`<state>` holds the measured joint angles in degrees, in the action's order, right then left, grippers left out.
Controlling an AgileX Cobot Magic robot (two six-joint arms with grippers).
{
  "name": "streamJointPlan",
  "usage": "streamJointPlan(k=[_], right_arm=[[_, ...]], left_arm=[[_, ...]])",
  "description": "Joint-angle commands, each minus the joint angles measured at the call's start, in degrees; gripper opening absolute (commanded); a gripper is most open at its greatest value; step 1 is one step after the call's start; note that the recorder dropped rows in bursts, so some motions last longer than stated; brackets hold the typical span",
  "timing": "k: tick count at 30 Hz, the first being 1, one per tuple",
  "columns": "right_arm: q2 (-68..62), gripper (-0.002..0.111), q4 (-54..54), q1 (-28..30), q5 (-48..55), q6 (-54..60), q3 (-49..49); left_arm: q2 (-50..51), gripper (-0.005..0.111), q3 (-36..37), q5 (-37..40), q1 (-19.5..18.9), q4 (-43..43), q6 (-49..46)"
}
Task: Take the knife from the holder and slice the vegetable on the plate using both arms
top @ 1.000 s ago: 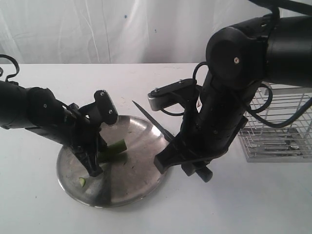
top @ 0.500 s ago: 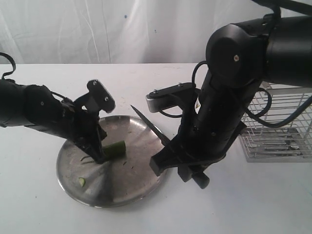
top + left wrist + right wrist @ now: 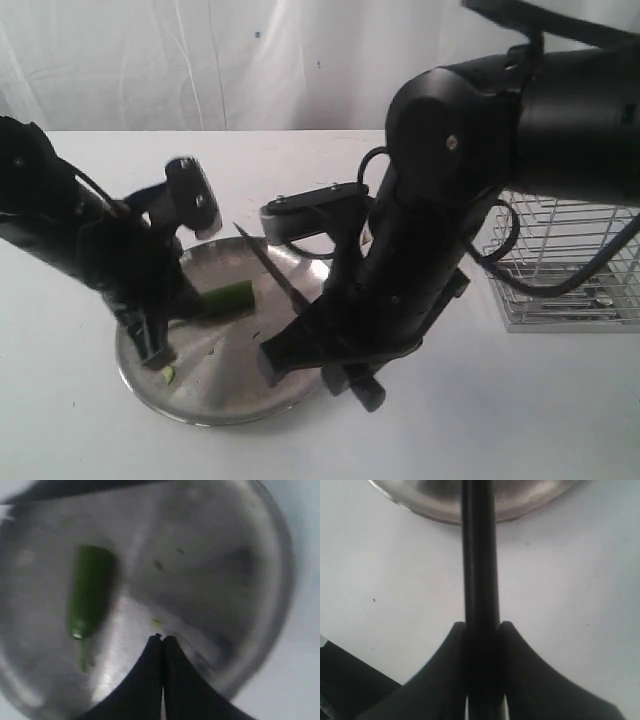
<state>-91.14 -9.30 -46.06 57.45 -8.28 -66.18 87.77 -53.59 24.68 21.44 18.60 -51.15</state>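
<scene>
One short, glossy dark green chili pepper (image 3: 228, 297) with a blunt cut end lies flat on the single round shiny steel plate (image 3: 230, 385), a little off its middle. One tiny pale-green slice (image 3: 167, 374) sits near the plate's rim. The left gripper (image 3: 162, 639), pinched together and empty, hangs over the plate by that slice. The right gripper (image 3: 481, 627) clamps the one long black knife (image 3: 267, 264) by its handle, blade slanting over the plate. One silver wire rack (image 3: 565, 270) stands well apart from the plate.

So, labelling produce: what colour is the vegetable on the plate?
The vegetable is green, clearest in the left wrist view.
</scene>
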Motion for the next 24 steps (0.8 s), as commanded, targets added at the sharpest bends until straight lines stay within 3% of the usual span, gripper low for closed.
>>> streamJointPlan(k=[1, 5, 11, 16, 20, 24], right_arm=[[-3.9, 0.000, 1.5, -2.4, -3.3, -7.3, -0.4], [-7.1, 0.000, -0.8, -2.5, -5.1, -7.4, -0.4], [-9.7, 0.000, -0.8, -2.5, -8.7, -7.4, -0.6], [-11.8, 0.000, -0.8, -2.5, -9.9, -7.4, -0.7], [-13.6, 0.000, -0.7, -2.4, -9.8, -7.4, -2.0], [-13.9, 0.000, -0.6, -2.4, -10.1, -7.3, -3.3]], left_arm=[[-0.5, 0.000, 0.3, 5.4, -0.1, 1.1, -6.5], [0.0, 0.000, 0.3, -6.6, -0.2, 4.3, -0.8], [4.9, 0.000, 0.1, -17.5, -0.2, 10.8, -3.2], [8.6, 0.000, -3.7, -17.8, -0.3, 16.8, -3.5], [8.5, 0.000, -7.9, -16.6, -2.1, 24.7, 9.9], [9.0, 0.000, -10.7, -9.7, -4.8, 20.3, 13.3]])
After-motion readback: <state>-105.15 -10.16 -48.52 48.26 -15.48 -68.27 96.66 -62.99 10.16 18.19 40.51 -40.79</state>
